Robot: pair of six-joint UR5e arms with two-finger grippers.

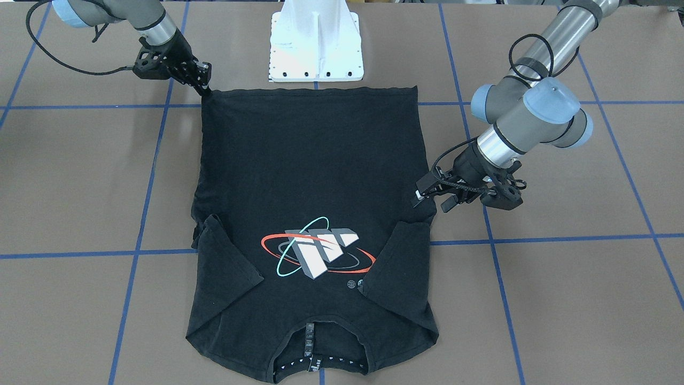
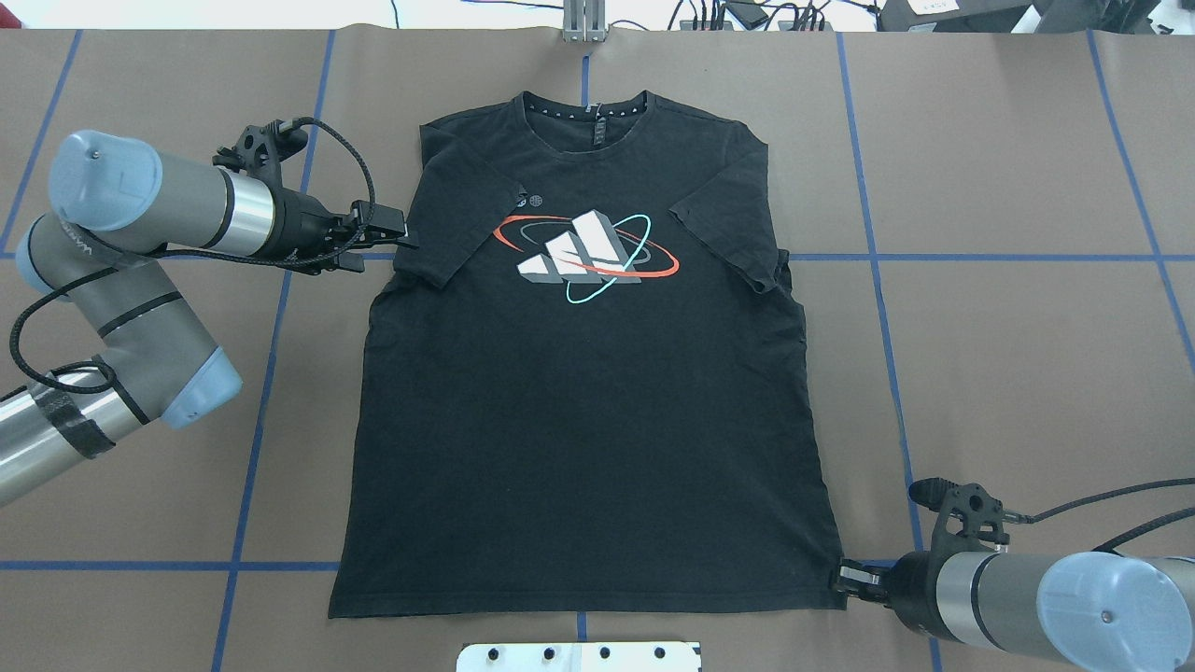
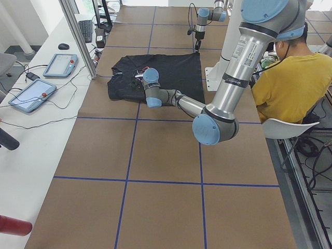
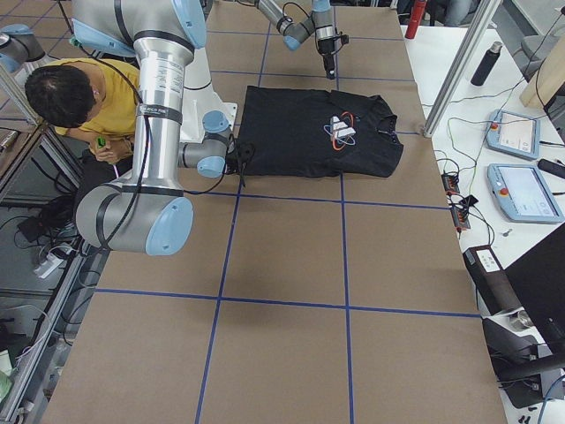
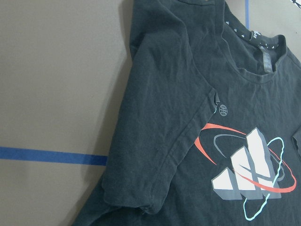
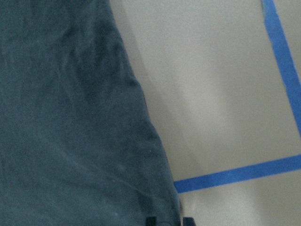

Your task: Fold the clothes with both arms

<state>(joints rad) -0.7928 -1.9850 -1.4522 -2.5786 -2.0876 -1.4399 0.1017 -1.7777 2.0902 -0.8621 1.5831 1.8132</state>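
The black T-shirt (image 1: 315,160) (image 2: 588,420) lies flat on the brown table, logo (image 2: 585,257) up and collar on the far side from the base. Both sleeves are folded in over the chest. My left gripper (image 1: 434,202) (image 2: 390,241) hovers open just off the shirt's side edge, beside the folded left sleeve (image 5: 155,141); its fingers do not show in the left wrist view. My right gripper (image 1: 206,88) (image 2: 843,579) is down at the hem's corner nearest the base and just starting to open. The right wrist view shows the cloth edge (image 6: 141,141) between the two tips.
The white base plate (image 1: 315,53) (image 2: 579,656) stands just behind the hem. Blue tape lines (image 2: 980,257) grid the table. A person in yellow (image 3: 290,78) (image 4: 79,97) sits behind the robot. Tablets (image 3: 59,65) and cables lie on the side bench past the collar.
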